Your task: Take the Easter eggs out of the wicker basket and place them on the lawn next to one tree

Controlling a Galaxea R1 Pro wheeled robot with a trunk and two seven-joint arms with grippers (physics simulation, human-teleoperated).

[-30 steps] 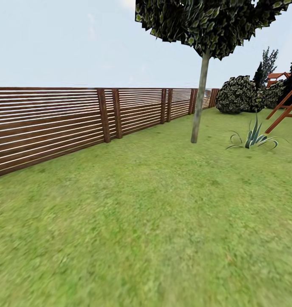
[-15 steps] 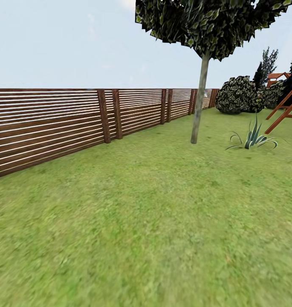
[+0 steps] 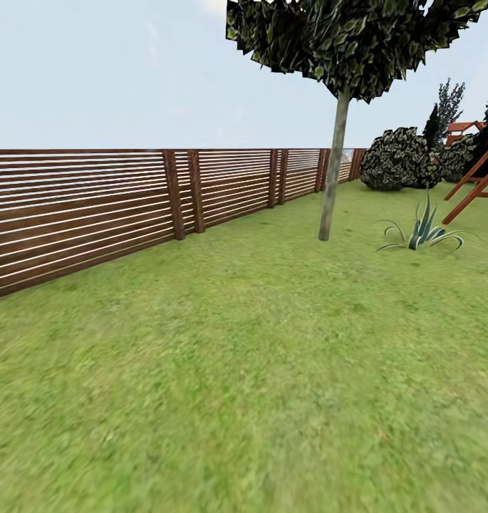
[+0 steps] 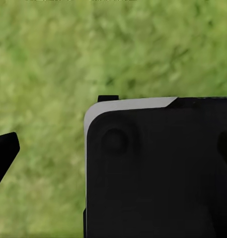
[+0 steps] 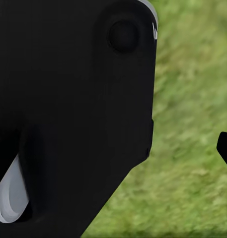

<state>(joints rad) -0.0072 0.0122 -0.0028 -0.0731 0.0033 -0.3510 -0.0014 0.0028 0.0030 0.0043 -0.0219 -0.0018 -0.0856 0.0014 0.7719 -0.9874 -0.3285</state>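
Head view shows us the tree [image 3: 335,153] far off to the right on the lawn [image 3: 258,370], no eggs or basket yet, so we should roll slowly and look around, and we cannot tell if our claws are spread.

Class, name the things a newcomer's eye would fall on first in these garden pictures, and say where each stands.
A pale-trunked tree with a dark crown stands right of centre on the lawn. A brown slatted fence runs along the left, and a spiky plant sits right of the tree.
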